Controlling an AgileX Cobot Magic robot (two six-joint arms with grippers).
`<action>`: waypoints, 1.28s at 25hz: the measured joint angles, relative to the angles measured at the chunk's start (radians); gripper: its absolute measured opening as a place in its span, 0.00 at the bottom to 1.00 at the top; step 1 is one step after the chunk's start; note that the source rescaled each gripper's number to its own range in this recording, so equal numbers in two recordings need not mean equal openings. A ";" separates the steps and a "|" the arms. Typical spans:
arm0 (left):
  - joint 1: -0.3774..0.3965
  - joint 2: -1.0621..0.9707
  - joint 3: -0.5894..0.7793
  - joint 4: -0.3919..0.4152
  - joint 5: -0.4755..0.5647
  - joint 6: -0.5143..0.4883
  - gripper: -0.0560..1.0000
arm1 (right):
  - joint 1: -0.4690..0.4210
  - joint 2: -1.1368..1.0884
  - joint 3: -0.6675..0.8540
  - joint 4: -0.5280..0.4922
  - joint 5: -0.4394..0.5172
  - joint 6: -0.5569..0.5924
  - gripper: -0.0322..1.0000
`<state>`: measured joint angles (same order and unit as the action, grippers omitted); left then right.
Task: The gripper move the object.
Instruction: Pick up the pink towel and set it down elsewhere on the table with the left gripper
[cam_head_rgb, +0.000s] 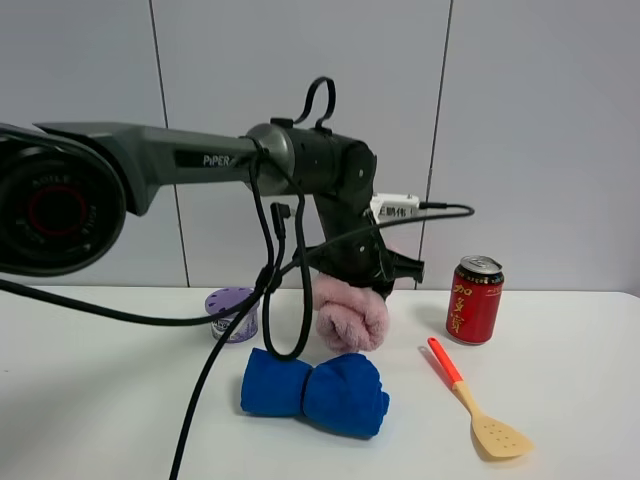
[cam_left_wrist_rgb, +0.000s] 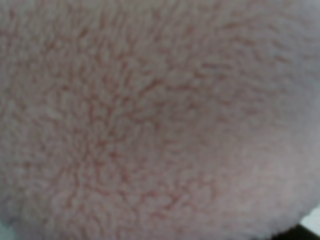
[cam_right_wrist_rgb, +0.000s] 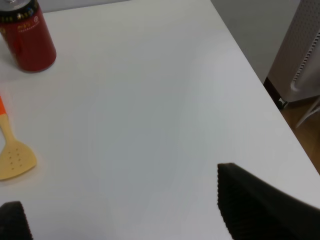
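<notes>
The pale pink fluffy rolled towel (cam_head_rgb: 350, 318) is at the middle of the white table, behind the blue rolled cloth (cam_head_rgb: 315, 390). My left gripper (cam_head_rgb: 355, 282), on the dark grey PiPER arm, points down right onto the towel's top, and its fingers are mostly hidden in the pile. The towel (cam_left_wrist_rgb: 150, 120) fills the left wrist view, with only a dark fingertip showing at the bottom right corner. I cannot tell whether the towel rests on the table or hangs. My right gripper (cam_right_wrist_rgb: 132, 220) is open and empty over bare table near the right edge.
A red drink can (cam_head_rgb: 474, 299) stands right of the towel and also shows in the right wrist view (cam_right_wrist_rgb: 27, 35). An orange-handled spatula (cam_head_rgb: 478, 405) lies in front of it. A purple-lidded tub (cam_head_rgb: 233, 314) stands to the left. Black cables hang over the blue cloth.
</notes>
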<state>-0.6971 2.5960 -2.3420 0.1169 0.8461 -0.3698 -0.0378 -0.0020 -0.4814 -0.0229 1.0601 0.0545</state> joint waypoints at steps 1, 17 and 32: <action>0.000 -0.018 0.000 -0.012 0.000 0.010 0.06 | 0.000 0.000 0.000 0.000 0.000 0.000 1.00; 0.018 -0.542 0.000 0.179 0.207 0.301 0.06 | 0.000 0.000 0.000 0.000 0.000 0.000 1.00; 0.434 -0.725 0.152 0.170 0.373 0.314 0.06 | 0.000 0.000 0.000 0.000 0.000 0.000 1.00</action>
<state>-0.2630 1.8705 -2.1899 0.2868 1.2187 -0.0562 -0.0378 -0.0020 -0.4814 -0.0229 1.0601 0.0545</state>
